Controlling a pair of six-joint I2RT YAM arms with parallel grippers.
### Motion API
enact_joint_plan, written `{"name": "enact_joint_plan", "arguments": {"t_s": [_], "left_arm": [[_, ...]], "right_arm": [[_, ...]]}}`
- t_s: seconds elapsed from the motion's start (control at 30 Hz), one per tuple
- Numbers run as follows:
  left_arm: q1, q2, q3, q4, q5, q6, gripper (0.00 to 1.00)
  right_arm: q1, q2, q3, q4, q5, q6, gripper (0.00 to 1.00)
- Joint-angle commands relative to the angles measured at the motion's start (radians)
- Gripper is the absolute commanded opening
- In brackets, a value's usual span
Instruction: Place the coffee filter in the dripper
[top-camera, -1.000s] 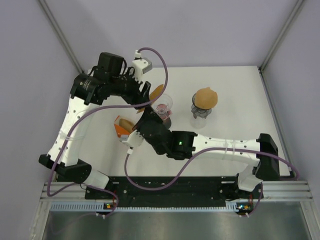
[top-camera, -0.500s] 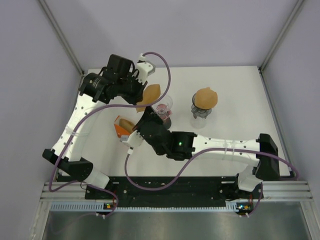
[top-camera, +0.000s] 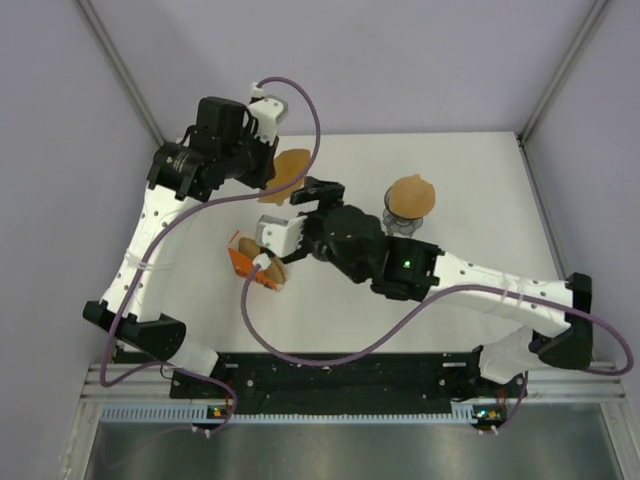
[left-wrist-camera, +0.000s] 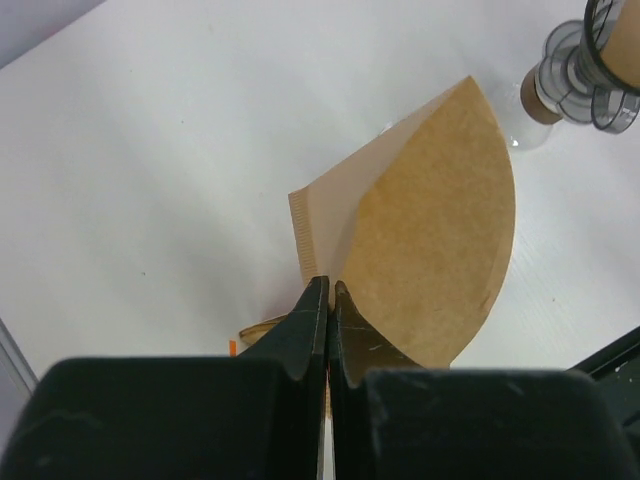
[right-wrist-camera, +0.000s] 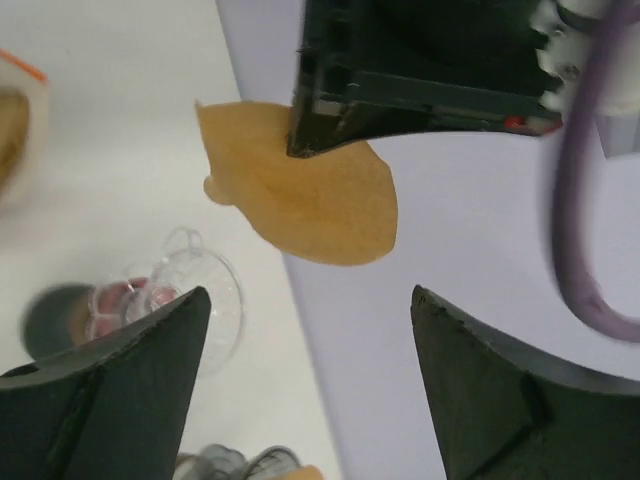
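Note:
My left gripper (top-camera: 272, 170) is shut on a corner of the brown paper coffee filter (top-camera: 294, 163), which it holds in the air over the table's back left. From the left wrist, the filter (left-wrist-camera: 430, 240) fans out beyond the closed jaws (left-wrist-camera: 328, 290). My right gripper (top-camera: 312, 190) stands open just right of the filter, with nothing between its fingers. In the right wrist view the filter (right-wrist-camera: 300, 200) hangs from the left gripper (right-wrist-camera: 420, 70). The clear glass dripper (right-wrist-camera: 190, 290) sits below beside my right gripper (right-wrist-camera: 310, 293). From above, the right arm hides this dripper.
An orange box of filters (top-camera: 248, 262) lies at the left, under the right arm. A second dripper stand (top-camera: 400, 222) carrying a brown filter (top-camera: 410, 193) stands at the back right, also visible from the left wrist (left-wrist-camera: 585, 60). Grey walls close in the table's back and sides.
The left gripper shut on the filter and drew it back and to the left. The right gripper let go of it, opened, and rose a little.

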Motion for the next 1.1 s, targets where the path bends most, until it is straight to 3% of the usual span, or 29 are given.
{"name": "enact_joint_plan", "arguments": {"t_s": [0.0,0.13,0.33,0.53,0.63,0.7,0.83,0.93,1.07], "left_arm": [[-0.001,-0.018,0.069,0.091,-0.041,-0.057,0.00],[-0.001,-0.014,0.083,0.108,-0.047,-0.086,0.00],[-0.002,-0.009,0.078,0.134,-0.012,-0.141,0.00],[-0.002,-0.015,0.070,0.157,0.008,-0.186,0.00],[-0.002,-0.020,0.057,0.161,0.037,-0.198,0.00],[-0.002,-0.024,0.043,0.165,0.076,-0.204,0.00],[-0.002,-0.029,0.029,0.169,0.153,-0.235,0.00],[0.005,-0.032,0.047,0.172,0.041,-0.231,0.00],[0.034,-0.026,0.058,0.198,-0.024,-0.200,0.00]], "right_arm": [[-0.095,-0.162,0.068,0.036,-0.276,0.488,0.84],[-0.230,-0.211,0.069,0.093,-0.368,0.841,0.90],[-0.265,-0.131,0.138,0.091,-0.212,1.276,0.91],[-0.340,-0.036,0.132,0.079,-0.245,1.520,0.86],[-0.370,0.002,0.132,0.102,-0.278,1.546,0.82],[-0.384,0.050,0.159,0.108,-0.328,1.549,0.74],[-0.421,0.120,0.228,0.054,-0.387,1.561,0.45],[-0.444,0.116,0.210,0.018,-0.385,1.569,0.24],[-0.462,0.110,0.186,-0.071,-0.336,1.522,0.09]]}}
